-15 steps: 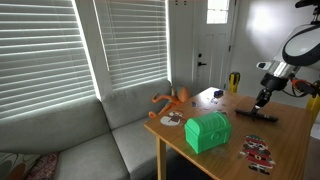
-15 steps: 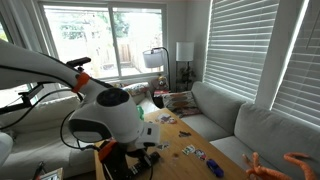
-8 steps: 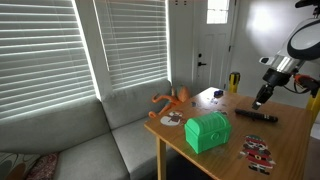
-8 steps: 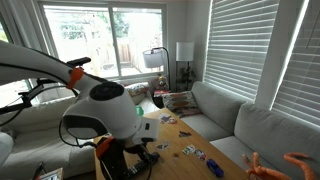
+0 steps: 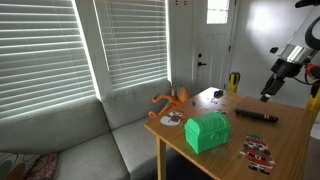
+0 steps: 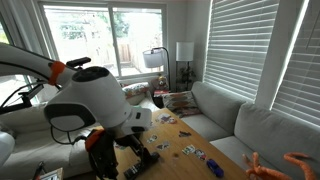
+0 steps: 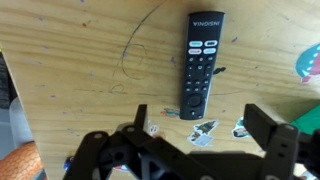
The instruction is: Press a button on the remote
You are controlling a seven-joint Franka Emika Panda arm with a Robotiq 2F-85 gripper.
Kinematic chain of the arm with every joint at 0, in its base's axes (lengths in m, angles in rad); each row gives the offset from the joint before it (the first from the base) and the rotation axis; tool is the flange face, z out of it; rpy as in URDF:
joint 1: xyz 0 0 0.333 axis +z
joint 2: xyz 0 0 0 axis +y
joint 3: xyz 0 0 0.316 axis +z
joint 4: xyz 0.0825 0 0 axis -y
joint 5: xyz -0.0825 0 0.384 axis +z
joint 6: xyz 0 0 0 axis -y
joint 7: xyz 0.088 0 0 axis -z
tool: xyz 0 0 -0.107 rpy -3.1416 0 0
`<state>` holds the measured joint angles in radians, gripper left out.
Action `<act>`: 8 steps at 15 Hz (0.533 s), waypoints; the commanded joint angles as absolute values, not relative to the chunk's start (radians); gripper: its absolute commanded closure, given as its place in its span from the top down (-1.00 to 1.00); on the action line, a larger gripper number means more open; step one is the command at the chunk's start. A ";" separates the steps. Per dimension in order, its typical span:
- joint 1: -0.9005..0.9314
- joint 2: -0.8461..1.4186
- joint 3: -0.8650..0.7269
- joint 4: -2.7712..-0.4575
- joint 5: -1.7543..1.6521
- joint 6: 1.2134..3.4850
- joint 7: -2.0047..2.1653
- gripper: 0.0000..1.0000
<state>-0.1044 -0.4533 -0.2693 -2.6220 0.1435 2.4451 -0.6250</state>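
Observation:
The remote [image 7: 201,64] is a slim black bar lying flat on the wooden table [image 7: 80,60], its round pad end nearest my fingers. In an exterior view the remote [image 5: 257,115] lies near the table's far side, beyond the green chest [image 5: 208,131]. My gripper [image 7: 203,125] hovers above the remote's near end, open, with nothing between its fingers and clear of the remote. In an exterior view the gripper [image 5: 265,96] hangs a little above the remote. In the exterior view filled by the arm, I can make out the remote.
Small stickers [image 7: 203,131] lie on the table just below the remote. Flat red-white-black patterned items [image 5: 257,152] lie at the table's front, and an orange toy [image 5: 172,100] at its back corner. A grey sofa [image 5: 90,140] stands beside the table.
The gripper has lifted up and away from the remote and its jaws have gone from shut to wide open. The remote has stayed in place.

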 commanded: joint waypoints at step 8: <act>-0.134 -0.670 -0.245 -2.667 0.031 2.276 -0.428 1.00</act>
